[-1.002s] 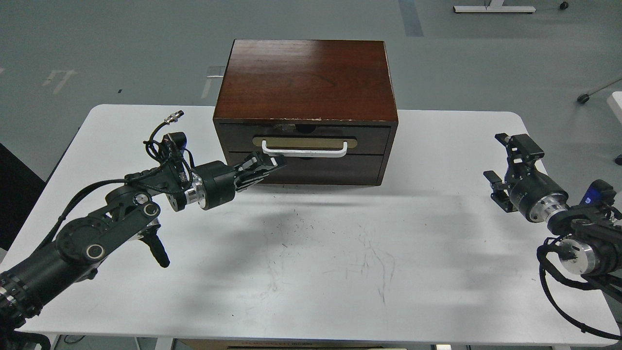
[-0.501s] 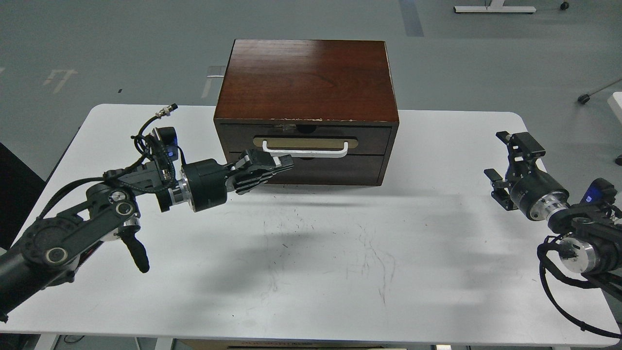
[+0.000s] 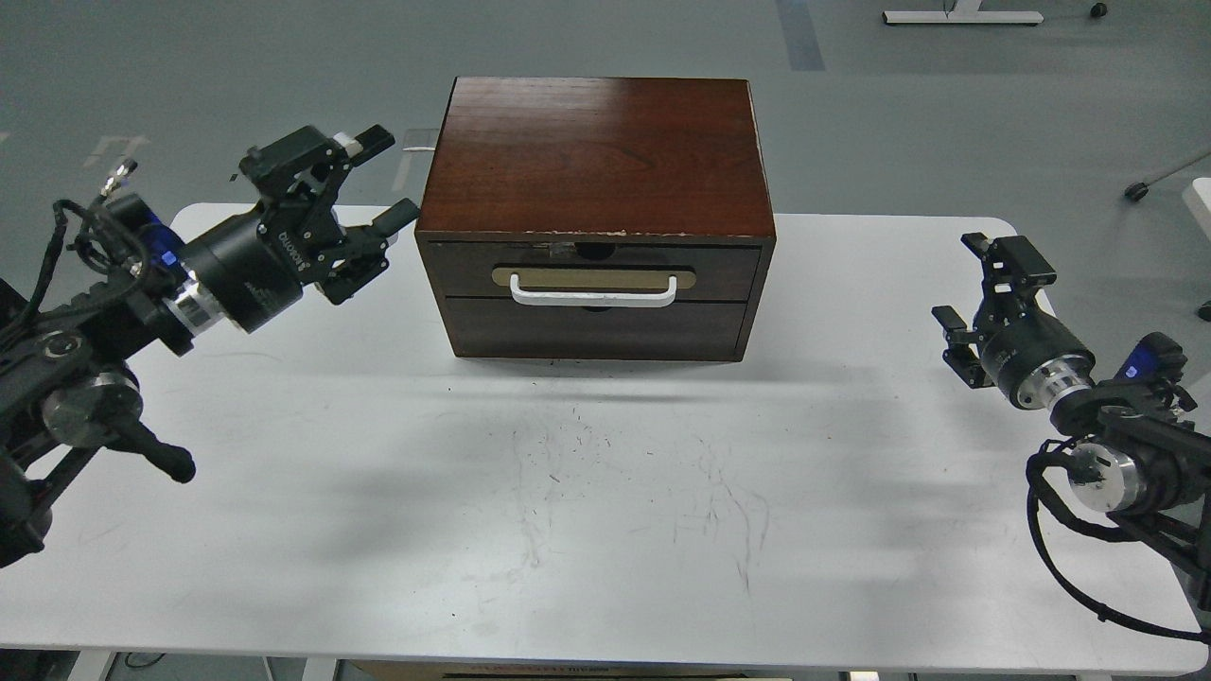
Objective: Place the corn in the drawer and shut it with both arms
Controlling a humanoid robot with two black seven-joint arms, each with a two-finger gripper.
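Note:
The drawer [image 3: 593, 270] is the upper front of a dark brown wooden cabinet [image 3: 596, 142]; it is pushed in flush, with a beige oval plate and a white bar handle [image 3: 593, 293]. No corn is in view. My left gripper [image 3: 364, 184] is open and empty, raised beside the cabinet's left side, apart from it. My right gripper [image 3: 974, 284] is open and empty over the table's right part, well away from the cabinet.
The white table [image 3: 605, 492] has scuff marks in the middle in front of the cabinet. A plain dark panel [image 3: 596, 329] sits below the drawer. Grey floor lies behind, with a chair base at the far right.
My left gripper has left the drawer handle, moved up and to the left, and opened. The right gripper has shifted slightly up and left. The drawer stays shut.

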